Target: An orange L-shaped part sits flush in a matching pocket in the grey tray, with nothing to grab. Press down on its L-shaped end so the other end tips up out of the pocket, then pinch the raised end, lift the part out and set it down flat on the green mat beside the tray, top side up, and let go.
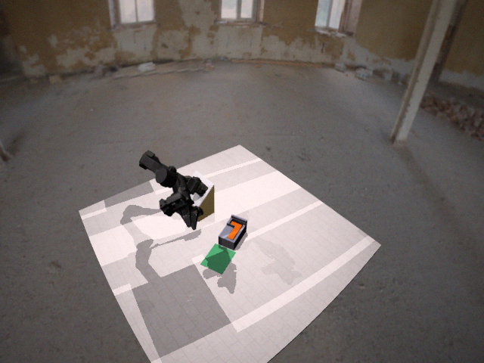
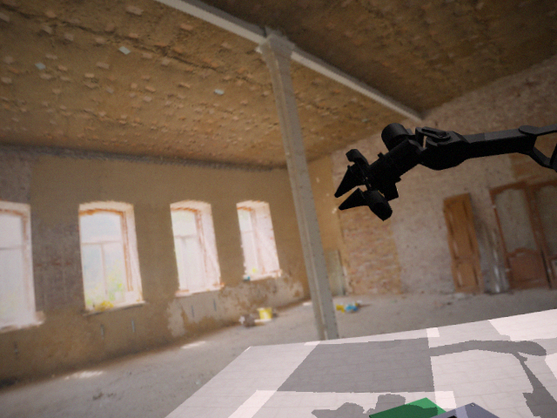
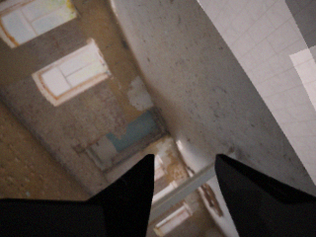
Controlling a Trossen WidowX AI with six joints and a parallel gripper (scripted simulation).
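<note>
The tool [image 1: 192, 222] hangs in the air, partly spread, pinching nothing. The orange part [image 1: 234, 229] lies in the grey tray [image 1: 225, 237], right of it.

A large derelict hall is shown, its ochre walls [image 1: 70, 35] marked by peeling plaster. Daylight is admitted through arched windows [image 2: 108, 253]. The grey concrete floor [image 1: 312, 97] is partly covered by a pale tiled sheet [image 1: 312, 249] crossed by shadows. A white pillar [image 2: 298, 189] is carried up to a rough ceiling [image 2: 135, 90]. Brown wooden doors [image 2: 463, 243] are set in a brick wall.
</note>
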